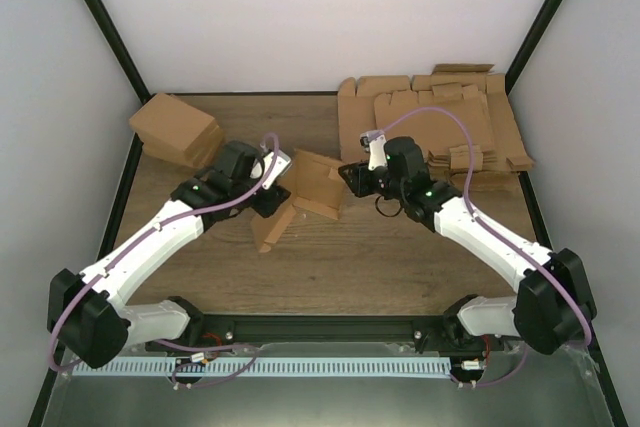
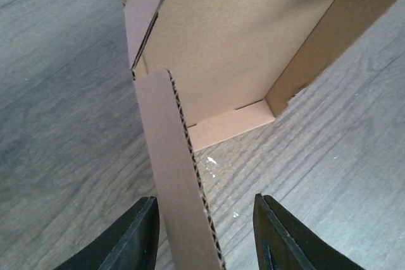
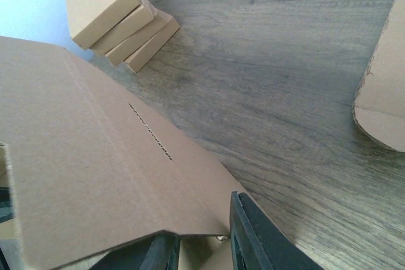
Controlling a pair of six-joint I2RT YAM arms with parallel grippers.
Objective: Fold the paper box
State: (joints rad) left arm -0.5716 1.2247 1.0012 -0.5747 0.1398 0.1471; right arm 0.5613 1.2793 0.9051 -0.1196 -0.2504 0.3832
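Along the near edge of the wooden desk, the left arm and the right arm stood on their bases and stretched inward toward each other. Between them, about mid-desk, sat the paper box, partly formed, with some walls raised. At its left side the left pincer had its jaws apart. A long flap of the box ran on edge through the gap, close against one black finger. Bare desk showed between the flap and the second finger, so nothing was clamped. Beyond the flap, that wrist view looked into the box's hollow, with a flat back panel and a side wall standing at the right. At the box's right side the right pincer met the edge of a broad panel marked by a short dotted cut line. The panel covered part of one finger, and the other finger stood just beside the panel's corner. The jaws were narrowly apart, and whether they pinched the cardboard could not be told. Farther back, at the far left corner, lay a pile of folded cartons. At the far right lay a spread pile of flat cardboard sheets. Both piles were apart from the box.
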